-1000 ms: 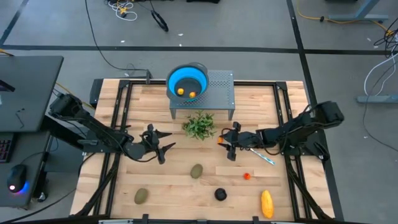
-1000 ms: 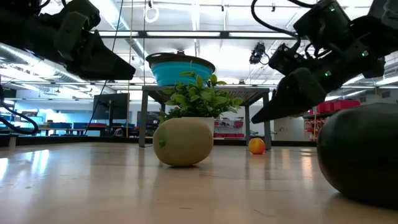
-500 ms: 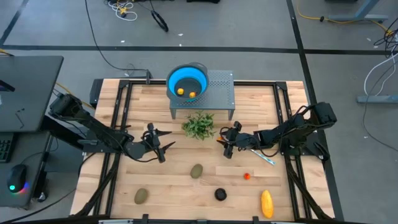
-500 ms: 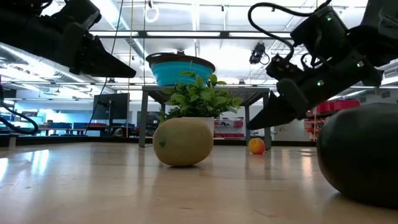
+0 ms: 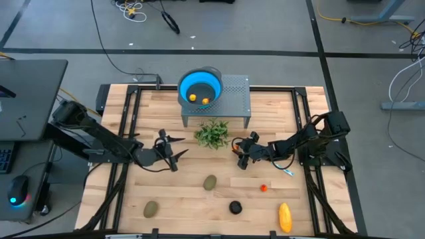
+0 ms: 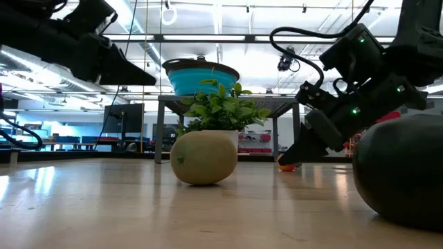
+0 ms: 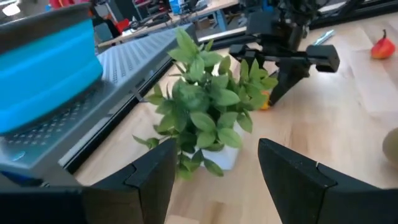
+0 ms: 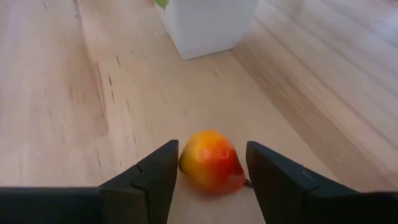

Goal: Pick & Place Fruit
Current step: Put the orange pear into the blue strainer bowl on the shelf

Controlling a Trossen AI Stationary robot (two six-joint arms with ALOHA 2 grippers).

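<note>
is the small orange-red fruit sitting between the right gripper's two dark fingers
Yes: in the right wrist view the small orange-red fruit lies on the wooden table between the right gripper's open fingers.

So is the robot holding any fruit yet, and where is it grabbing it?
Nothing is held yet. The right tool is open with its fingers on either side of a small orange-red fruit on the table. The left tool is open and empty.

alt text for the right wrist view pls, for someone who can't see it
The right gripper is open, its two dark fingers on either side of a small orange-red fruit lying on the wooden table. Just beyond the fruit stands the white base of a plant pot.
</note>
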